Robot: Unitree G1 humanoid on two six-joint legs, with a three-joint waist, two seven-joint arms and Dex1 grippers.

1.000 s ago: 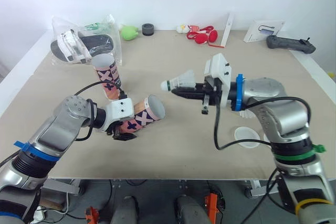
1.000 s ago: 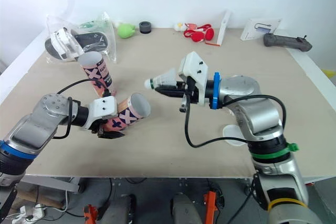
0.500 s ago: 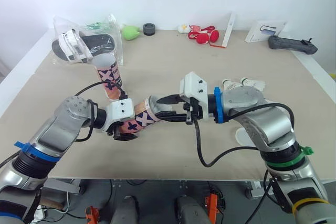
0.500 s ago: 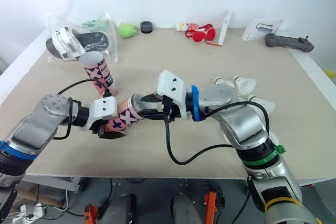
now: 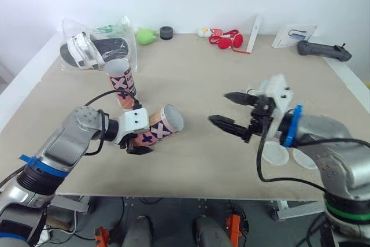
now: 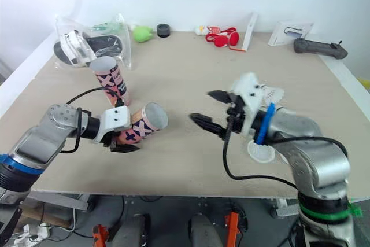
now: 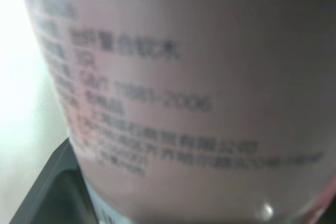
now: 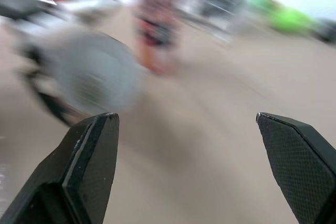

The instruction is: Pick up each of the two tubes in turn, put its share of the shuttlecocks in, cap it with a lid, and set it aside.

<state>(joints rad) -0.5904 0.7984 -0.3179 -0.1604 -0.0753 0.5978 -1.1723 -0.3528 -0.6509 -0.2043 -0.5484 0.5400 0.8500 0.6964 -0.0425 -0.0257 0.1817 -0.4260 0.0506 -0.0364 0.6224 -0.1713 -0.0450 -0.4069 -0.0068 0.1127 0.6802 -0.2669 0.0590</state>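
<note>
**Me:** While my left claw (image 5: 137, 142) is clamped on the tube (image 5: 157, 128), held low over the table (image 5: 191, 67) with its open mouth tipped to my right, my right claw (image 5: 219, 108) hangs empty. Its fingers are wide apart, between that mouth and the lids (image 5: 275, 153).

**Helper:** What does the step want?

**Me:** Another of the shuttlecocks (image 6: 278, 92), I judge. They lie behind my right wrist, partly hidden. I'd pinch one lightly near the cork and spare the feathers. Then I'd feed it in cork first, straight along the tube's axis. The left hold must not waver, or the mouth will wander.

**Helper:** Anything in the way?

**Me:** The second tube (image 5: 120, 82) stands upright just behind the held one, so a careless left elbow could topple it. The lids lie flat near the table's front edge beside my right arm and would be easy to sweep off. The shoe bag (image 5: 92, 50), green toy (image 5: 146, 36) and controller (image 5: 324, 50) sit along the far edge, well apart.

**Helper:** How full is the tube?

**Me:** I cannot tell, because its inside is hidden.
</note>
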